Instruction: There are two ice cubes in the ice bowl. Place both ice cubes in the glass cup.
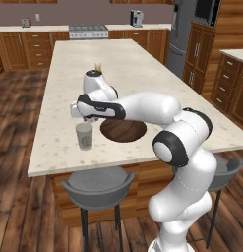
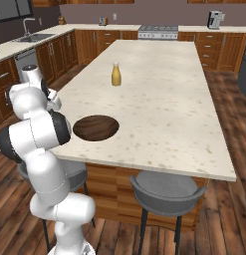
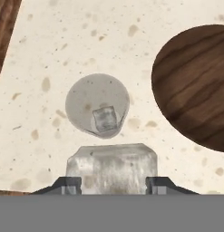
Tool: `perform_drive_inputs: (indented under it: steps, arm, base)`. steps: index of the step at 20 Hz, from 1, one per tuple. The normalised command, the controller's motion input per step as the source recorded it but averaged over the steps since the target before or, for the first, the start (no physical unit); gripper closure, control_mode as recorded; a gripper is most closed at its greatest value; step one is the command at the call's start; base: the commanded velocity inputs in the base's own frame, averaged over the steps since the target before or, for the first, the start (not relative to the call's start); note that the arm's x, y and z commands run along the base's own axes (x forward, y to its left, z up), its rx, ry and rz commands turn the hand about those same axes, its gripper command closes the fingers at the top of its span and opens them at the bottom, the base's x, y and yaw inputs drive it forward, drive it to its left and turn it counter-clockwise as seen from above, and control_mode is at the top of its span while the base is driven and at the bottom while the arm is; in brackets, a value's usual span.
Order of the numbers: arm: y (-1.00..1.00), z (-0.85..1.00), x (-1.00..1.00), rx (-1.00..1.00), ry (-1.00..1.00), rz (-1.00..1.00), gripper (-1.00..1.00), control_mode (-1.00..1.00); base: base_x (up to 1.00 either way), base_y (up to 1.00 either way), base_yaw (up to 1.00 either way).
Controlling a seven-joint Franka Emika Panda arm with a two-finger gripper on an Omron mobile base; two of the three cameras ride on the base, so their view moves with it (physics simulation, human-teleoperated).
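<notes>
The desk [image 1: 118,69] is a long island with a pale speckled top, running away from the robot toward the far kitchen wall. Two grey stools [image 1: 97,184] stand under its near edge.

The white arm [image 1: 142,108] reaches across the near end of the desk toward its left edge. The bowl [image 1: 123,130] sits close to the near edge, dark wood grain, wide and shallow; in the hand view its rim [image 3: 195,86] lies beside the cup without touching it. No cube can be made out inside it.

A yellow-orange bottle [image 2: 115,74] stands upright farther back on the desk, well apart from the bowl.

The cup [image 1: 84,136] stands upright near the desk's near-left corner, just beside the bowl. From the hand view its round mouth [image 3: 97,105] is seen from above, and one ice cube [image 3: 104,118] lies inside it at the bottom.

The gripper [image 3: 111,183] hangs over the cup, a little above its rim. Its fingers [image 3: 68,185] are clenched on the second ice cube [image 3: 112,167], a pale translucent block pinched on both sides, with the cup's mouth just beyond it in the hand view.
</notes>
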Motion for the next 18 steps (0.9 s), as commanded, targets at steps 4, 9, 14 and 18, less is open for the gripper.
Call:
perform_drive_inputs:
  steps: [4,9,14,18]
  arm:
    - [0.08,0.00,0.15,0.07,-0.07,0.00,1.00,-1.00]
    - [0.04,0.00,0.13,0.04,-0.03,0.00,1.00,-1.00]
    - [0.12,0.00,0.26,0.00,0.00,0.00,1.00,-1.00]
    - [0.19,-0.01,0.29,0.00,0.00,0.00,1.00,-1.00]
  base:
    - [0.00,0.00,0.00]
    - [0.00,0.00,0.00]
    - [0.00,0.00,0.00]
    - [0.00,0.00,0.00]
